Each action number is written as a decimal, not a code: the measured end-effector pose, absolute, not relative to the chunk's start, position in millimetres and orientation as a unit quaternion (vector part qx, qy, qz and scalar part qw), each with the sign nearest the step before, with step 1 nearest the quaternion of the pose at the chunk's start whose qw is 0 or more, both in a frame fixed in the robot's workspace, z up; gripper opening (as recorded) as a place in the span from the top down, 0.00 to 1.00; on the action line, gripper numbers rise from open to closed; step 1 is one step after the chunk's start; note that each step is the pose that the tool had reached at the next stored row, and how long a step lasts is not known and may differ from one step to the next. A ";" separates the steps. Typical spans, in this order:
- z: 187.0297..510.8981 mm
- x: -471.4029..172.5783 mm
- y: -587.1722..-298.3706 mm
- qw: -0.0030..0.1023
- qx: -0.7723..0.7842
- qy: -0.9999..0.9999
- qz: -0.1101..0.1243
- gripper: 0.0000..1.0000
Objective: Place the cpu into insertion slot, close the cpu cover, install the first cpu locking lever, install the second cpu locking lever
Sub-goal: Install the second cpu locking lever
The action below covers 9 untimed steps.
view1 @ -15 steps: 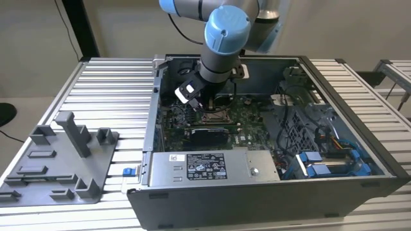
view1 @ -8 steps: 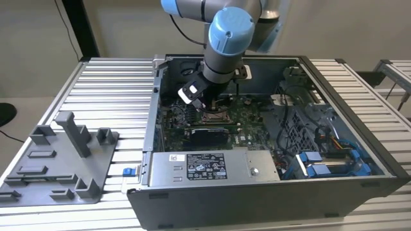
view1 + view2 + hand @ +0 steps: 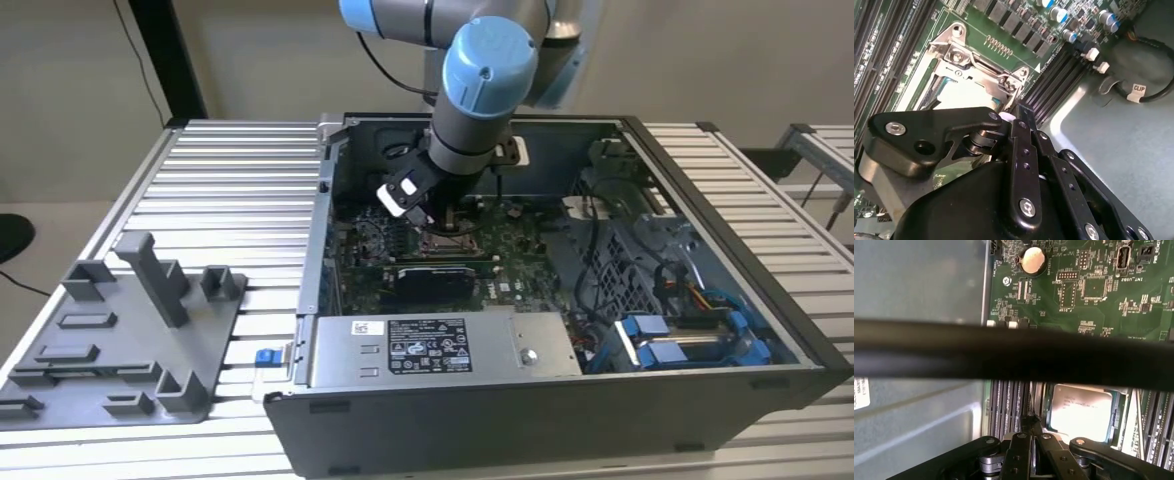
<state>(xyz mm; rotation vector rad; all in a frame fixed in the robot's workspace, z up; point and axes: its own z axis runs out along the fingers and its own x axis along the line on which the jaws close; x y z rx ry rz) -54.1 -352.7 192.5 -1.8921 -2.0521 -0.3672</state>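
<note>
The gripper [image 3: 434,222] hangs low over the chip [image 3: 1081,410] lying in its socket [image 3: 961,87] mid-board; its fingers look pressed together, holding nothing.

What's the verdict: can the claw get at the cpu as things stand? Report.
Probably yes. In the first wrist view the claw sits close beside the cpu, inside the open computer case, with nothing showing between them.

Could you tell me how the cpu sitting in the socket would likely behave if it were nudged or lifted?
The cpu looks like a thin flat square with a smooth metal top, so it is probably stiff, light and somewhat slippery to pinch. Lying flat in the insertion slot, it seems unlikely to tip or roll. A sideways push could possibly harm the socket beneath, so treat it as fragile.
</note>
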 end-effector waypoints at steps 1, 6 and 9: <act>192.1 -53.3 -352.7 0.162 -0.663 -0.719 -0.129 1.00; 190.8 -50.9 -352.5 0.162 -0.663 -0.719 -0.129 1.00; 190.0 -49.5 -352.2 0.162 -0.663 -0.719 -0.129 1.00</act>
